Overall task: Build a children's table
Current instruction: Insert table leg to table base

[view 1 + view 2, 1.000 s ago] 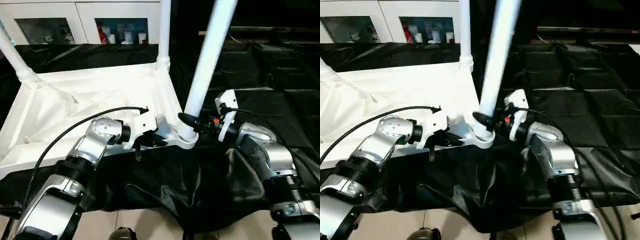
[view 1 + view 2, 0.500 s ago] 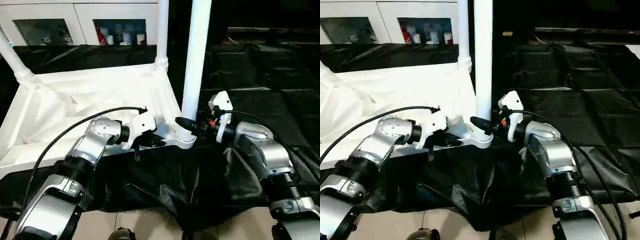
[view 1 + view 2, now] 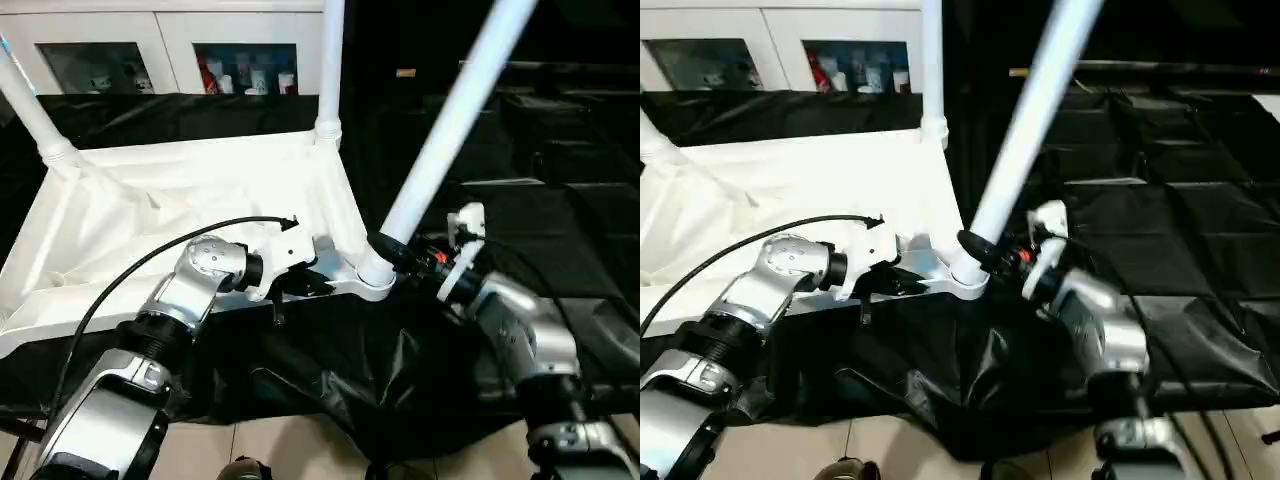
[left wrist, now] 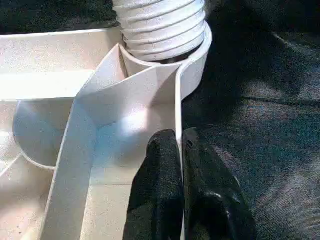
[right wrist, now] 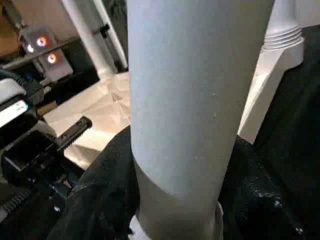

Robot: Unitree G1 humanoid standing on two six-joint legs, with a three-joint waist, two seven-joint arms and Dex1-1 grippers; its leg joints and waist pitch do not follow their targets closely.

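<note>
Leg [image 3: 450,130] tipped rightward again from upright, my right gripper [image 3: 395,252] clamped near its socket [image 3: 374,276], left gripper [image 4: 181,165] pinching the tabletop rim [image 4: 178,100].

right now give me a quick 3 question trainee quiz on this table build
1. True or false: the leg in the right gripper stands straight up.
2. What do the left gripper's fingers pinch? A) a black sheet B) the tabletop's side wall C) a loose leg
3. How many legs are already upright in the far corner sockets?

Key: 1. False: it leans toward the robot's right, its ribbed end at the near corner socket. 2. B: one finger on each side of the thin wall, close to that socket. 3. Two: the far right leg and the far left leg.
</note>
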